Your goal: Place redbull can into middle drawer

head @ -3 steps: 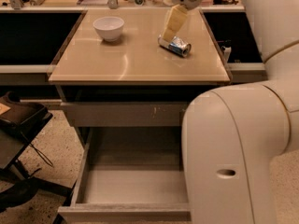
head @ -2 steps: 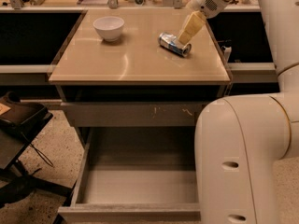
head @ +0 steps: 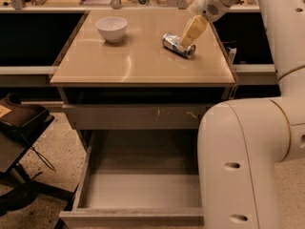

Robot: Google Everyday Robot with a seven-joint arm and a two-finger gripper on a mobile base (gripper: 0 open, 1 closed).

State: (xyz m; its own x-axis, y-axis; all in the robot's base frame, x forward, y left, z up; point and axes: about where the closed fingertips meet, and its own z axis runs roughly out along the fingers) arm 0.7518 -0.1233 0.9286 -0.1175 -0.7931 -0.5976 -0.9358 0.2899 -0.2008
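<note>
The redbull can (head: pixel 174 44) lies on its side on the tan counter top (head: pixel 138 61), at the back right. My gripper (head: pixel 187 40) comes down from the upper right, and its tip is above the can's right end, not touching it yet. The middle drawer (head: pixel 143 187) is pulled out wide below the counter, with a bare grey floor and nothing in it. My arm's big white body (head: pixel 243 161) hides the drawer's right part.
A white bowl (head: pixel 111 28) stands at the counter's back left. A shut grey drawer front with scratch marks (head: pixel 138 116) sits above the open drawer. A dark chair (head: pixel 19 128) stands at the left on the speckled floor. Clutter lines the back shelf.
My arm has swung to the right, and the gripper now leans in at the can from the right. The can has stayed in place.
</note>
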